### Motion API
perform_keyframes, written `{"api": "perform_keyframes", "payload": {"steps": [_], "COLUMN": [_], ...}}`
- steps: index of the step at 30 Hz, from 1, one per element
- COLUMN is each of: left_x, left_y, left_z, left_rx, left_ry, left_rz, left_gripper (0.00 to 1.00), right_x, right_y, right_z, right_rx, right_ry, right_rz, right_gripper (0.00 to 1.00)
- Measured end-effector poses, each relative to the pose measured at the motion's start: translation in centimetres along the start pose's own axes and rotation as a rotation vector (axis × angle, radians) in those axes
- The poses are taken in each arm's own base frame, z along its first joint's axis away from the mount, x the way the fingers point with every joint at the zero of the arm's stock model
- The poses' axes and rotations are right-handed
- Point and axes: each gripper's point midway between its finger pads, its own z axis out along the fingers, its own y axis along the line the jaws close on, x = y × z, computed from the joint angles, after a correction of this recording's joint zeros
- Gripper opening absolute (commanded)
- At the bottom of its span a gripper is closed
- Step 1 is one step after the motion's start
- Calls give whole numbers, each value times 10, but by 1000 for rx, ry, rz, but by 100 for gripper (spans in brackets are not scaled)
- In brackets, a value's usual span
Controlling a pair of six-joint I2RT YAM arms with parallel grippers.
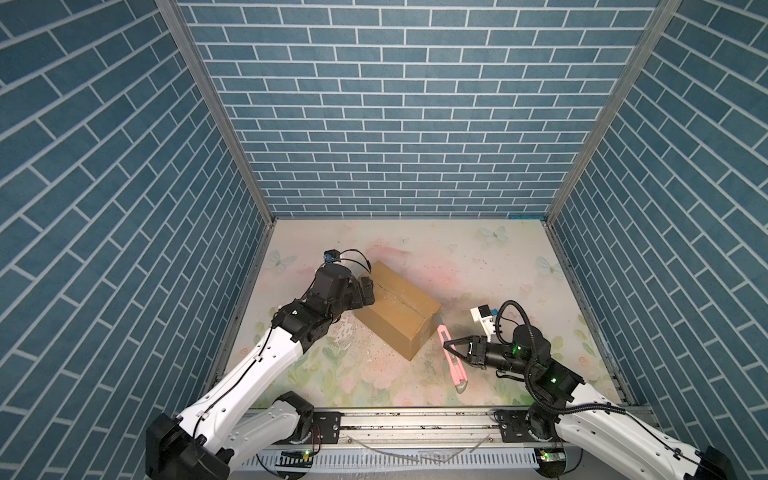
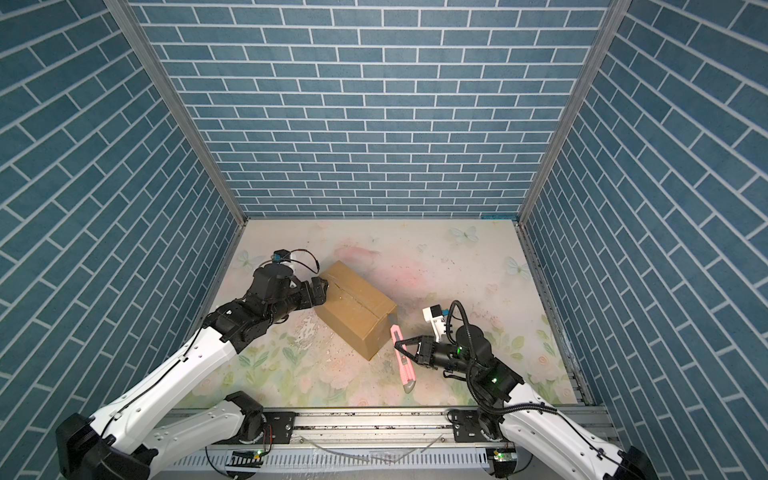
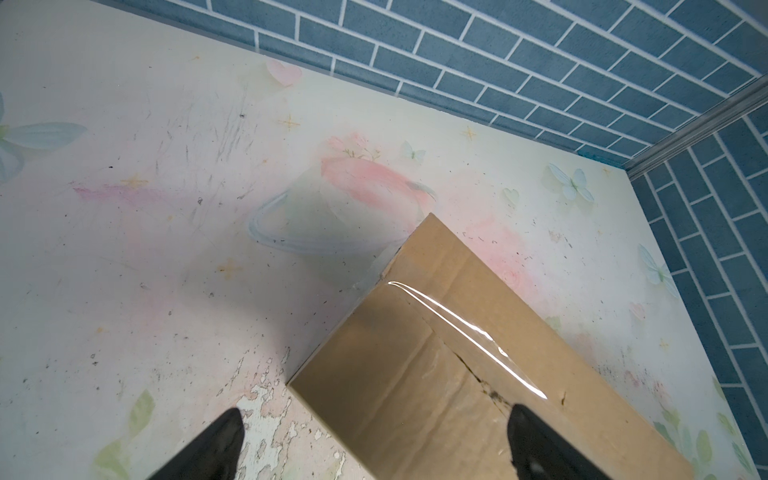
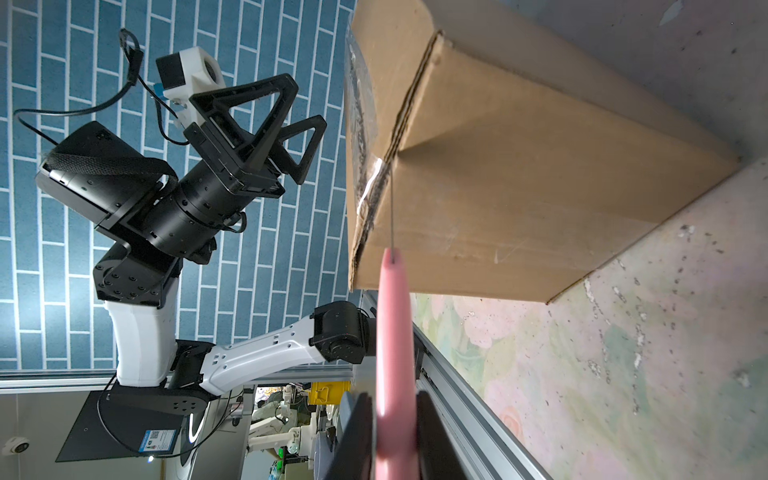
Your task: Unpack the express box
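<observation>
Plain brown corrugated cardboard express box (image 1: pixel 397 309) sits diagonal mid floral table (image 1: pixel 436 245), taped seam up. Left gripper (image 1: pixel 367 291) gapes wide at its far end, bracing it, we reckon. Right gripper (image 1: pixel 451 351) clamps pink plastic utility knife (image 1: pixel 458 374), blade lined on seam.

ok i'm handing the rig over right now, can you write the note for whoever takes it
Left gripper: open at the far left end of the plain brown cardboard express box, not gripping it.
Right gripper: shut on the pink plastic utility knife, blade out, aimed at the seam on the box's near right end.
Box: on the floral table, flaps closed, clear tape over the top seam.
Done: knife in hand.
To do: cut tape, open flaps, unpack.
</observation>
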Motion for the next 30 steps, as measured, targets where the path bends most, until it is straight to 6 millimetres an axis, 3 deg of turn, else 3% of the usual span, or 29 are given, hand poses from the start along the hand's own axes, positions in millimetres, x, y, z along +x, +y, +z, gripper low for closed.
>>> {"api": "perform_keyframes", "payload": {"steps": [15,30], "left_x": [0,12], "left_y": [-4,-2], "left_z": [1,8], "left_rx": [20,34], "left_ry": [-1,21], "left_rz": [-16,-42], "left_gripper": [100,100], "right_x": [-1,-1], "right_y": [-3,-1], "right_z": [5,8], "right_rx": [4,-7], "right_ry": [1,8], "right_rz": [1,-3], "right_gripper": [0,0]}}
